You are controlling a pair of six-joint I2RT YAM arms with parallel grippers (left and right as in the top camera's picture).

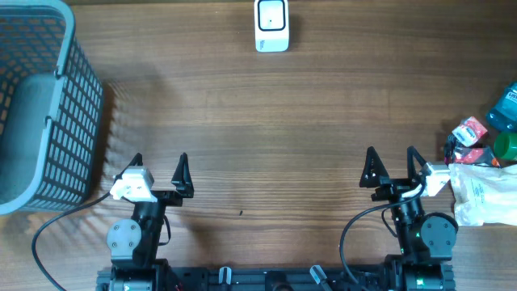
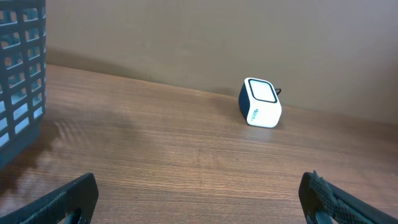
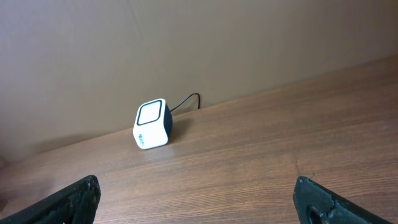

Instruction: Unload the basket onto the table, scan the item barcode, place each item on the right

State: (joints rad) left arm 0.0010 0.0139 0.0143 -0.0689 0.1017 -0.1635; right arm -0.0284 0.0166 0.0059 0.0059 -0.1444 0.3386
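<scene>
The white barcode scanner (image 1: pixel 271 26) stands at the far middle of the wooden table, its dark window showing in the left wrist view (image 2: pixel 261 102) and the right wrist view (image 3: pixel 153 125). A pile of items lies at the right edge: a blue pack (image 1: pixel 505 107), a red and white packet (image 1: pixel 469 132), a green object (image 1: pixel 506 145) and a white bag (image 1: pixel 485 192). My left gripper (image 1: pixel 159 162) (image 2: pixel 199 186) is open and empty at the near left. Just left of the white bag, my right gripper (image 1: pixel 392 155) (image 3: pixel 198 186) is open and empty.
A grey mesh basket (image 1: pixel 81 121) fills the far left of the table, and its wall shows in the left wrist view (image 2: pixel 22 68). A black cable runs from the scanner to the back wall. Bare wood lies between the grippers and the scanner.
</scene>
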